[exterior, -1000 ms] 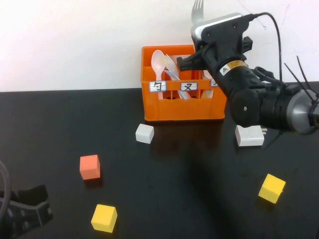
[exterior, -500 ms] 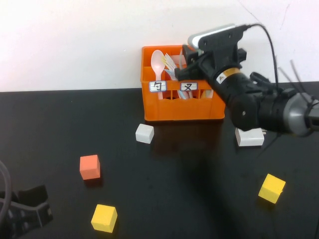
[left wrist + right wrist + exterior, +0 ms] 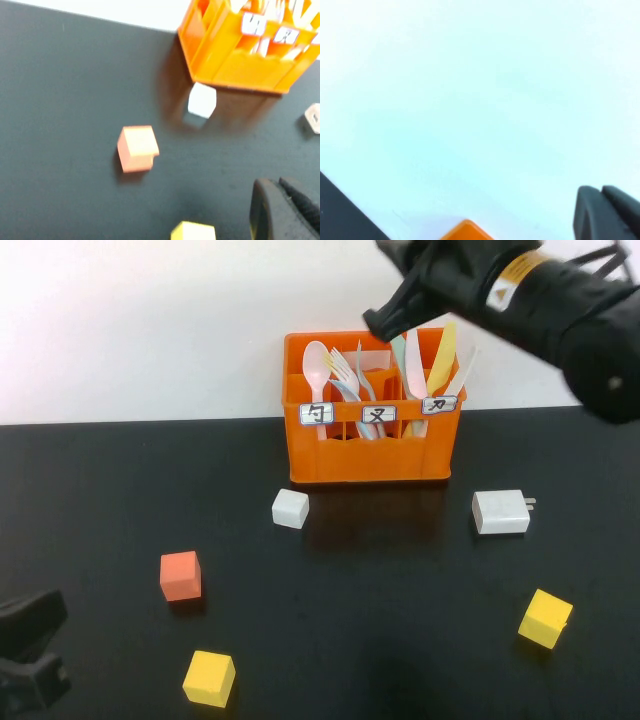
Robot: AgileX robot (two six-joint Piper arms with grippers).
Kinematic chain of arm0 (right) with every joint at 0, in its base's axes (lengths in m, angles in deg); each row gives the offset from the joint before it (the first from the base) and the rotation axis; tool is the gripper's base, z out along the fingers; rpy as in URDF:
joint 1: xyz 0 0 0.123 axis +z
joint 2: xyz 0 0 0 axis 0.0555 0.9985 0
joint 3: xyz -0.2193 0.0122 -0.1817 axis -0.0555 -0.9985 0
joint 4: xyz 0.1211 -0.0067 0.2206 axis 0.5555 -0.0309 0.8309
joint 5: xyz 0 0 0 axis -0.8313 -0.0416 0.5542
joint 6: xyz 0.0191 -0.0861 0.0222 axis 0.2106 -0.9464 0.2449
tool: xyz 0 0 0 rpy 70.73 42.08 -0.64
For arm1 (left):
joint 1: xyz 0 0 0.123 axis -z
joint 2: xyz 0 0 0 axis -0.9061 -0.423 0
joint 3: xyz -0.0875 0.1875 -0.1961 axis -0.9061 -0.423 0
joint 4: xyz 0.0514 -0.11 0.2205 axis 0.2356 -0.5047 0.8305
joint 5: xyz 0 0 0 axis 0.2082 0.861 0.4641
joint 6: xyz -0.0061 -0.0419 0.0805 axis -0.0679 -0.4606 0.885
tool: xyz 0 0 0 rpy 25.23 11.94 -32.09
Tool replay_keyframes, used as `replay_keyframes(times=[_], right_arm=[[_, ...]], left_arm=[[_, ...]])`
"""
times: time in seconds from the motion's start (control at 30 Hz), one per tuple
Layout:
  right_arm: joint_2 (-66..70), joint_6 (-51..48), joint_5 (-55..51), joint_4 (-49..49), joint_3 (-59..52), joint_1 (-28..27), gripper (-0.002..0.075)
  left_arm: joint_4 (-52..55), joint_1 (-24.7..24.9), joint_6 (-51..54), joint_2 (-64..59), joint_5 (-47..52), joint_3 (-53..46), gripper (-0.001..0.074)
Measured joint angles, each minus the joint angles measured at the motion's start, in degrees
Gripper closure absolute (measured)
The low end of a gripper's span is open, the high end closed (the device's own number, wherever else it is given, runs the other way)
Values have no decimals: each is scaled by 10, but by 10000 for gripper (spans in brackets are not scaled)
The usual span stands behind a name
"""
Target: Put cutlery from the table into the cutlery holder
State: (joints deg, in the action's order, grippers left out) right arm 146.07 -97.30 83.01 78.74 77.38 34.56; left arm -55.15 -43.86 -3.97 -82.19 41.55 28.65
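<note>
The black right gripper [image 3: 385, 318] hangs high above the orange plastic three-compartment cutlery holder [image 3: 368, 455], and the black left gripper [image 3: 25, 650] is held up at the near left table edge. Both claws are closed. In the holder on the matte black table [image 3: 400, 590] stand one pale pink plastic spoon [image 3: 317, 365] and light grey plastic forks [image 3: 345, 375]; around it lie two yellow cubes [image 3: 209, 678], one orange cube [image 3: 180, 575], one white cube [image 3: 290, 508].

The high camera looks down from the robot's side across the table [image 3: 120, 500] to the far wall. The left wrist camera, held up at the near left, shares the orange holder [image 3: 240, 55] and cubes. The right wrist camera, raised, faces the wall, catching the holder's rim [image 3: 467, 231].
</note>
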Motion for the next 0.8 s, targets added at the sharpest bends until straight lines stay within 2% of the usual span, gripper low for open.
replay_keyframes(times=[0.27,0.57,0.8], right_arm=[[-85,0,-21,-28,-66,5,727],[-208,0,35,-48,-272,16,728],[-322,0,42,-55,-415,18,728]], left_arm=[[20,0,2,89,-55,-50,736],[46,0,21,207,-77,-98,736],[50,0,22,233,-83,-119,736]])
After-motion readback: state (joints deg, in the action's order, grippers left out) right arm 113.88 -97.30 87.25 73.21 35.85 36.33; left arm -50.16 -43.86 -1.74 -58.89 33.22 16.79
